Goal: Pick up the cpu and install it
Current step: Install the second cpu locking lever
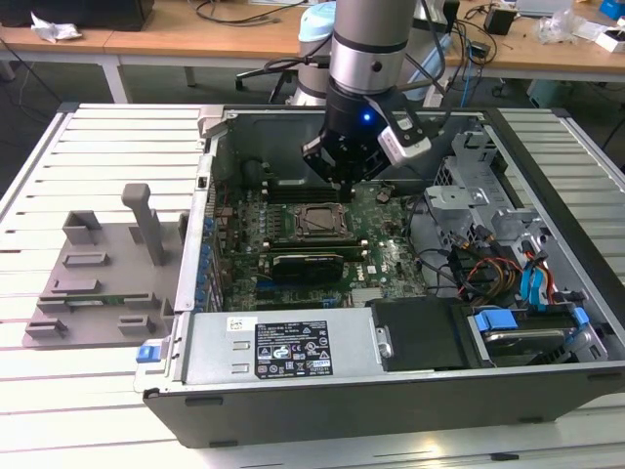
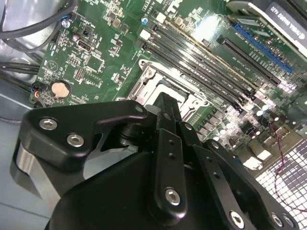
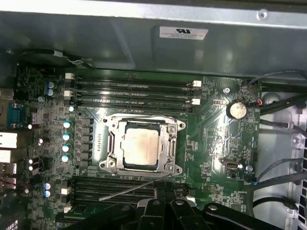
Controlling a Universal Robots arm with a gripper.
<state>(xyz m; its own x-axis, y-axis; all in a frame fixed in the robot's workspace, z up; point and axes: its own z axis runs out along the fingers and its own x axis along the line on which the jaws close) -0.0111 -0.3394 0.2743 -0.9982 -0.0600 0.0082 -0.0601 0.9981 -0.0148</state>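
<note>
One small square silver-grey cpu (image 3: 139, 149) sits seated in the metal-edged socket frame (image 3: 111, 145) at the centre of my first wrist view. My black gripper (image 1: 344, 182) hangs above the green motherboard (image 1: 389, 256) inside the open grey computer case (image 1: 293, 391); its jaws are shut, holding nothing.

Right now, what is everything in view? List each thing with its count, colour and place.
computer case: one, grey metal, lying open on the slatted table.
motherboard: one, green, on the case floor.
cpu: one, silver-grey, sitting in the socket frame.
socket frame: one, metal, mid-board, around the cpu.
coin battery: one, silver, on the board beside the cables.
black card: one, just below the socket in the exterior view.
grey fixture: one, on the table at the exterior view's left.
slatted table: one, white, under the case.
hand: one, black, above the board near the socket.
</note>
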